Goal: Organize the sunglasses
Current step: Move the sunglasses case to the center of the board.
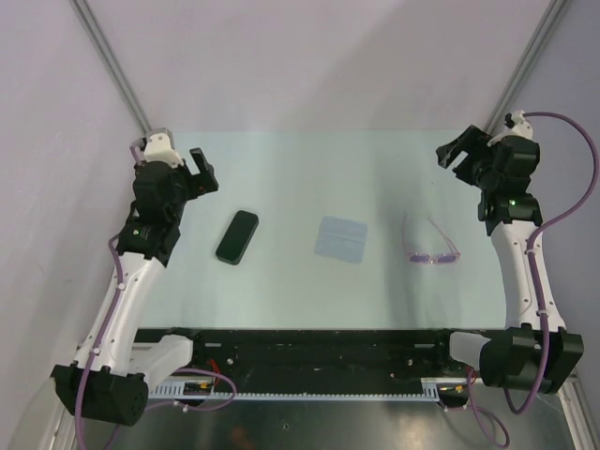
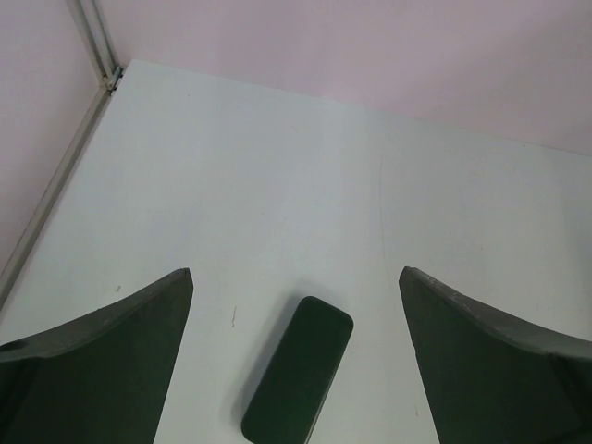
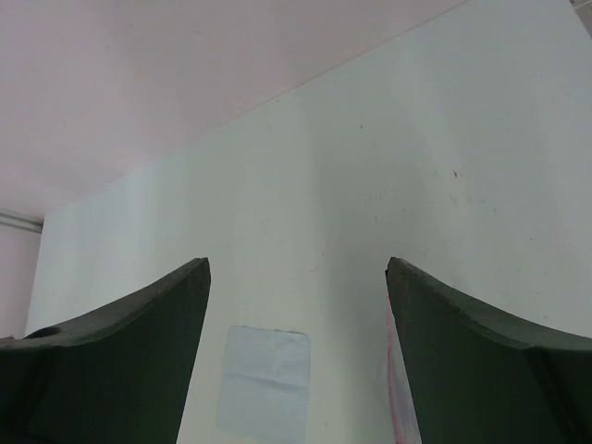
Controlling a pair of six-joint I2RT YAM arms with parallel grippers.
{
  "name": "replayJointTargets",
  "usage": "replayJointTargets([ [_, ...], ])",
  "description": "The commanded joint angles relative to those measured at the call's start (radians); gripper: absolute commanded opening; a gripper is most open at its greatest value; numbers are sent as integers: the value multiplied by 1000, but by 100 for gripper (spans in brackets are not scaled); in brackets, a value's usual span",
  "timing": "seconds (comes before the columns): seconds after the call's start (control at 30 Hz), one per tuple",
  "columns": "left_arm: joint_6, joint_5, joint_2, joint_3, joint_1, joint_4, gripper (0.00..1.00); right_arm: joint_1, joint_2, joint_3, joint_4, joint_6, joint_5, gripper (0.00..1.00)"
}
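The sunglasses [image 1: 429,242], with a thin pink-purple frame and unfolded temple arms, lie on the table right of centre. In the right wrist view only a pink sliver of them [image 3: 396,388] shows beside the right finger. A black oblong case [image 1: 237,236] lies closed left of centre and also shows in the left wrist view [image 2: 298,370]. A pale blue square cloth [image 1: 340,238] lies between them; it shows in the right wrist view [image 3: 265,381]. My left gripper [image 1: 201,170] is open and empty, above and behind the case. My right gripper [image 1: 454,150] is open and empty, behind the sunglasses.
The pale table [image 1: 309,169] is closed in by grey walls with metal rails at the back corners. A black rail with cables [image 1: 319,352] runs along the near edge between the arm bases.
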State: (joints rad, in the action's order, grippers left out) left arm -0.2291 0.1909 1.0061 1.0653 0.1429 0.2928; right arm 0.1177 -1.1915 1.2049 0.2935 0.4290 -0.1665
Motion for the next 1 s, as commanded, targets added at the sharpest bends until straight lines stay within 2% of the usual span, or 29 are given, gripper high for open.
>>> replayJointTargets([
  [0.0,-23,77,-31,-10,0,-41,100,-18,-6,47,-30,-21,-21,83],
  [0.13,17,65,-26,-57,0,-40,100,-52,-10,47,-30,-62,-47,84],
  [0.23,63,-23,3,-106,6,-38,100,-113,-14,45,-19,-134,-18,86],
  [0.33,102,-70,86,-113,56,-20,100,-222,-31,47,-8,-214,103,88],
  [0.5,88,-136,294,-62,84,37,100,-334,-69,45,1,-253,128,89],
  [0.6,77,-62,397,-47,98,35,100,-372,-98,45,15,-260,142,89],
  [0.8,99,-57,535,-25,100,34,100,-440,-148,45,42,-262,166,88],
  [0.97,148,-165,611,4,100,28,100,-457,-166,45,49,-253,167,88],
])
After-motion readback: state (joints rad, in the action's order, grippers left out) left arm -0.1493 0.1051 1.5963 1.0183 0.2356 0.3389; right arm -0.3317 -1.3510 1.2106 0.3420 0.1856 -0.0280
